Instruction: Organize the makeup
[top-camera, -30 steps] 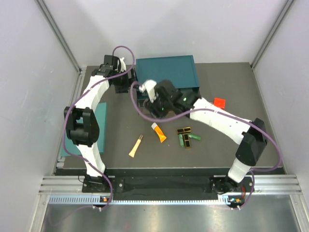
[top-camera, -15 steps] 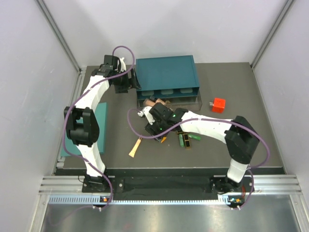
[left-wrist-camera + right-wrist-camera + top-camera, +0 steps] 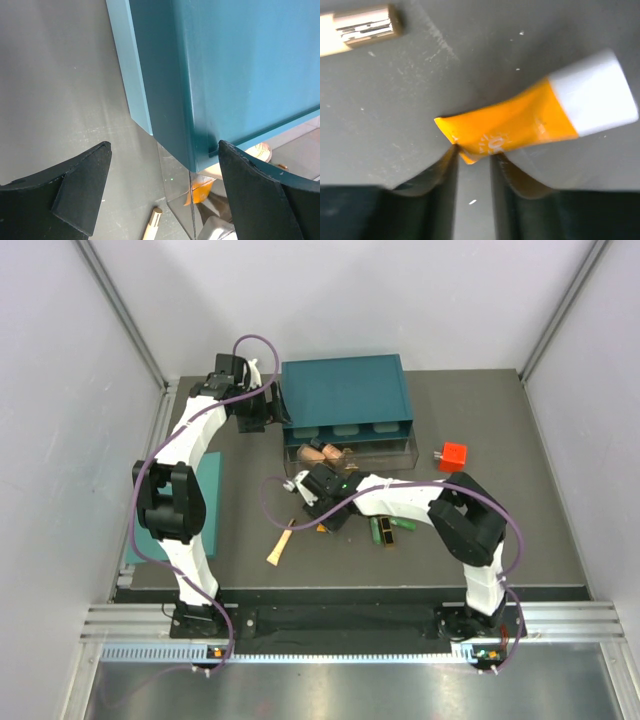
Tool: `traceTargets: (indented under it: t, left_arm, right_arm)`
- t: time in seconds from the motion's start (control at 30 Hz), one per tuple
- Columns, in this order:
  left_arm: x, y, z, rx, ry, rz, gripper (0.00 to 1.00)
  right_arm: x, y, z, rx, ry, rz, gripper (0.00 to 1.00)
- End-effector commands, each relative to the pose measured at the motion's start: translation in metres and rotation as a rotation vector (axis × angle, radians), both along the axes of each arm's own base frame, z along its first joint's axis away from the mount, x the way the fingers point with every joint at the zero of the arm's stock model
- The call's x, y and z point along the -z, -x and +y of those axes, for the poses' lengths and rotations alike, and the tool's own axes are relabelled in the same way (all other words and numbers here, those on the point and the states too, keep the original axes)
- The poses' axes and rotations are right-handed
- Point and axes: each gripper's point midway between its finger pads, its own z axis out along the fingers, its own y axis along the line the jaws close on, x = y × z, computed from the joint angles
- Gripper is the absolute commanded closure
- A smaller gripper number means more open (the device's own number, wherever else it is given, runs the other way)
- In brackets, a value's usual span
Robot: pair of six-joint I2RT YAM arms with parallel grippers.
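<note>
Small makeup pieces spread on a dark table (image 3: 520, 530), some in a clear tray (image 3: 400, 449)
Orange tube (image 3: 520, 125) with a white cap lies flat, a small sun printed near its crimped tail; from above it is mostly hidden. Cream tube (image 3: 281, 543) with a gold cap lies aslant just left of it, not touching. To the right, two green sticks lie beside two small dark cases (image 3: 381, 531). Two tan bottles lie in the tray, at its left end
</note>
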Motion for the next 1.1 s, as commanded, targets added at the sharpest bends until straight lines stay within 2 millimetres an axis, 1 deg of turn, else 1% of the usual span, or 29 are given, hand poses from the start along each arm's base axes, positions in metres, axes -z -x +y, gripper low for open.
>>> traceTargets:
  t: [0.0,0.2,0.3,0.37,0.4,0.47,0.5,0.57,0.6,0.67,0.7,0.77,0.8,0.87,0.9,0.97,1.0,1.07]
  left_arm:
    - [0.004,0.003,0.003,0.007,-0.020,0.013,0.08]
    - [0.004,0.003,0.003,0.008,-0.021,0.011,0.08]
    - [0.005,0.003,0.004,0.009,-0.023,0.014,0.08]
    - [0.005,0.003,0.004,0.010,-0.021,0.013,0.08]
    - [0.005,0.003,0.004,0.009,-0.023,0.013,0.08]
    - [0.006,0.003,0.004,0.009,-0.023,0.014,0.08]
    - [0.006,0.004,0.004,0.010,-0.022,0.016,0.08]
    - [0.007,0.004,0.004,0.009,-0.023,0.017,0.08]
    - [0.005,0.003,0.004,0.009,-0.022,0.011,0.08]
    - [0.006,0.003,0.004,0.010,-0.021,0.013,0.08]
    - [0.007,0.003,0.004,0.012,-0.021,0.014,0.08]
    - [0.006,0.003,0.004,0.012,-0.021,0.012,0.08]
    - [0.007,0.003,0.004,0.014,-0.023,0.014,0.08]
    - [0.007,0.003,0.004,0.013,-0.022,0.013,0.08]
    - [0.008,0.003,0.003,0.013,-0.020,0.017,0.08]
    - [0.007,0.002,0.003,0.014,-0.017,0.015,0.08]
    - [0.008,0.002,0.002,0.015,-0.016,0.017,0.08]
    - [0.009,0.003,0.002,0.014,-0.014,0.020,0.08]
  right_arm:
    - [-0.003,-0.005,0.007,0.005,-0.007,-0.024,0.80]
    - [-0.010,-0.007,0.008,0.006,-0.029,-0.045,0.96]
    - [-0.023,-0.007,0.009,-0.010,-0.053,-0.066,1.00]
    - [-0.029,-0.007,0.008,-0.015,-0.055,-0.073,1.00]
    - [-0.036,-0.007,0.008,-0.022,-0.066,-0.082,1.00]
    - [-0.045,-0.006,0.009,-0.029,-0.078,-0.094,1.00]
    - [-0.055,-0.007,0.008,-0.037,-0.090,-0.108,1.00]
    - [-0.065,-0.006,0.009,-0.044,-0.104,-0.119,1.00]
    - [-0.075,-0.006,0.009,-0.052,-0.117,-0.133,1.00]
    - [-0.084,-0.007,0.008,-0.051,-0.126,-0.144,1.00]
    - [-0.096,-0.007,0.009,-0.059,-0.142,-0.163,1.00]
    - [-0.108,-0.005,0.010,-0.076,-0.164,-0.169,1.00]
    - [-0.122,-0.005,0.012,-0.088,-0.191,-0.184,1.00]
    - [-0.137,-0.002,0.014,-0.102,-0.219,-0.187,1.00]
    - [-0.153,-0.003,0.017,-0.107,-0.251,-0.208,1.00]
    - [-0.170,-0.007,0.017,-0.093,-0.274,-0.239,1.00]
    - [-0.185,-0.009,0.018,-0.086,-0.299,-0.267,1.00]
    - [-0.201,-0.018,0.017,-0.061,-0.311,-0.322,1.00]
